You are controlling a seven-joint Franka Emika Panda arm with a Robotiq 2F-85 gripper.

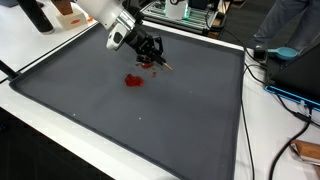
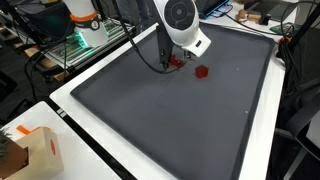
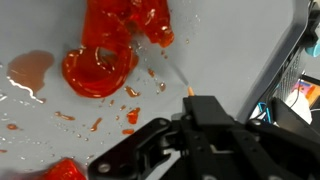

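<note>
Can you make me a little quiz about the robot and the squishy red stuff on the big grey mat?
1. True or false: the red pieces lie on a white plate.
2. What colour is the mat? A) green B) dark grey C) yellow
3. Fill the gap: the gripper is ___ to the red pieces, not far across the mat.

Key: 1 false, they lie straight on the mat. 2 B. 3 close.

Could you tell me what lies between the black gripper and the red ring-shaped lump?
In the wrist view, only small red smears and droplets on the grey mat lie between the black gripper and the red ring-shaped lump; nothing solid.
</note>
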